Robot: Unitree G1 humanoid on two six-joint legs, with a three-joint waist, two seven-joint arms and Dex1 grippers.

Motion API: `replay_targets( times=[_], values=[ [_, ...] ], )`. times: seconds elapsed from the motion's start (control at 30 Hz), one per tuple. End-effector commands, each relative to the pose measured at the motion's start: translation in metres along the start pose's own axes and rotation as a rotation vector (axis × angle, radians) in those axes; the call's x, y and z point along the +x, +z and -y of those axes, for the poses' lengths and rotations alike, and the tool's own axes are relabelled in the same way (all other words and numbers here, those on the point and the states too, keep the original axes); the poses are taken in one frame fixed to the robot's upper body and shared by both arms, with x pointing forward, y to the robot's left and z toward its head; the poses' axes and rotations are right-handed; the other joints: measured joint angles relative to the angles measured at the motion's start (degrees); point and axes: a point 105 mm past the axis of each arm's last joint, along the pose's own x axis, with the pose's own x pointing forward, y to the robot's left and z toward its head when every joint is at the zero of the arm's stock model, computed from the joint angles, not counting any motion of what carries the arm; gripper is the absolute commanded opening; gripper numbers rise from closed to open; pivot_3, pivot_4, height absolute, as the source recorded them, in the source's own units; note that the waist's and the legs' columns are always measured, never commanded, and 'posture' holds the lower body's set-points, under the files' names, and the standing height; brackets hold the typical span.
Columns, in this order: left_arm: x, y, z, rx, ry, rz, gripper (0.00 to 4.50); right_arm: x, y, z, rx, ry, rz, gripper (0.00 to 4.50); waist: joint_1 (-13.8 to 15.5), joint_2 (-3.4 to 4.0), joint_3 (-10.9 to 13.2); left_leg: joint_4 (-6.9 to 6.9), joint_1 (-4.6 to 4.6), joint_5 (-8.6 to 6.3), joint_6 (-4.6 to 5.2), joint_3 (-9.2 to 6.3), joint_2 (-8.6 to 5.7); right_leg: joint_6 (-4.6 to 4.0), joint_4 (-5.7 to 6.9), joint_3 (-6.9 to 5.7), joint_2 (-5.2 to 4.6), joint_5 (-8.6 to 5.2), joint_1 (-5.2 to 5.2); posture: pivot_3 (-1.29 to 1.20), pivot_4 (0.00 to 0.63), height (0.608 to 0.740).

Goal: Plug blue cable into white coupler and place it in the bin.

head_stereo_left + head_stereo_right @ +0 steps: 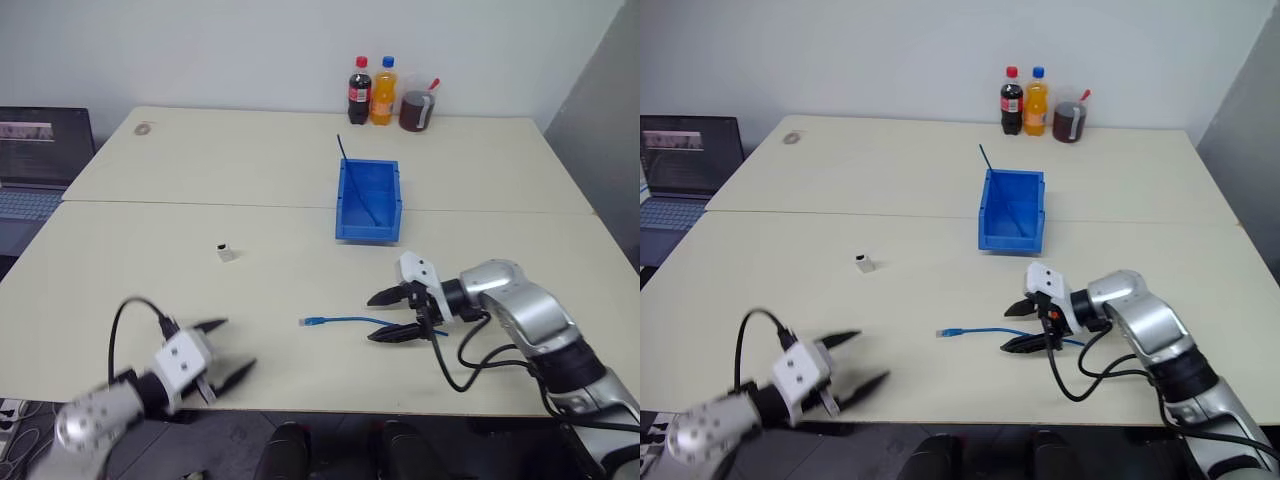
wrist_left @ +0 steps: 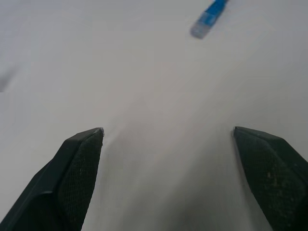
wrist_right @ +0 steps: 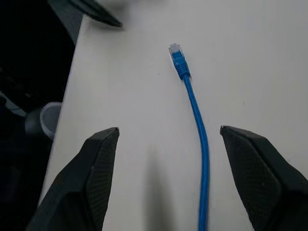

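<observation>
Cable, thin bright-blue cord with pale plug: we find it flat on the cream tabletop at near centre, plug leftward, lying between the spread fingers of the right gripper, unheld. Small white rectangular coupler: left of centre, well apart. Blue plastic bin: farther back. Left gripper: near left edge, fingers wide apart, empty.
</observation>
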Motion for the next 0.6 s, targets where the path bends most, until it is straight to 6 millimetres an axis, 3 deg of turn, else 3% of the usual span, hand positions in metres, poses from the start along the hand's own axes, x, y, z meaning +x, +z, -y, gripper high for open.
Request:
replay_targets(
  times=[0.03,0.13,0.27,0.5,0.53,0.6],
  values=[
    [0.028,0.010,-0.002,0.030,-0.187,0.064,4.50,-0.011,0.016,-0.016,0.023,-0.038,0.072,3.58,-0.6,0.00,0.0,0.00,0.01,-0.01,-0.02,0.11,0.01,0.04,-0.02,0.07,0.04,0.03,0.00,0.00,0.150,0.740],
    [0.050,0.019,0.005,0.056,-0.356,0.090,4.50,-0.013,0.015,-0.018,0.059,-0.100,0.087,3.58,-0.8,-0.01,0.0,0.00,-0.02,-0.02,-0.04,0.18,0.00,0.08,-0.04,0.11,0.02,0.04,-0.01,0.00,0.150,0.740],
    [0.063,0.020,0.017,0.068,-0.522,0.090,4.50,-0.014,0.014,-0.016,0.086,-0.176,0.102,3.58,-1.5,-0.01,0.0,0.00,0.01,-0.03,-0.05,0.33,-0.02,0.10,-0.02,0.25,0.07,0.05,-0.04,0.00,0.150,0.740],
    [0.073,0.008,0.008,0.116,-0.601,0.029,4.50,-0.022,0.006,-0.019,0.137,-0.277,0.106,3.58,-1.2,-0.02,0.0,0.02,0.03,-0.03,-0.04,0.13,0.05,0.10,0.03,0.32,0.35,0.06,-0.02,0.00,0.150,0.740],
    [0.074,0.007,0.007,0.111,-0.605,0.027,4.14,-0.023,0.005,-0.019,0.143,-0.288,0.106,3.63,-1.2,-0.02,0.0,0.03,0.04,-0.03,-0.04,0.13,0.04,0.10,0.03,0.32,0.35,0.06,0.00,0.00,0.150,0.740],
    [0.077,0.008,0.006,0.107,-0.613,0.037,3.84,-0.024,0.001,-0.019,0.153,-0.309,0.100,3.63,-1.3,-0.01,0.0,0.04,0.07,-0.03,-0.04,0.15,0.04,0.11,0.04,0.32,0.35,0.06,0.02,0.00,0.150,0.740]
  ],
)
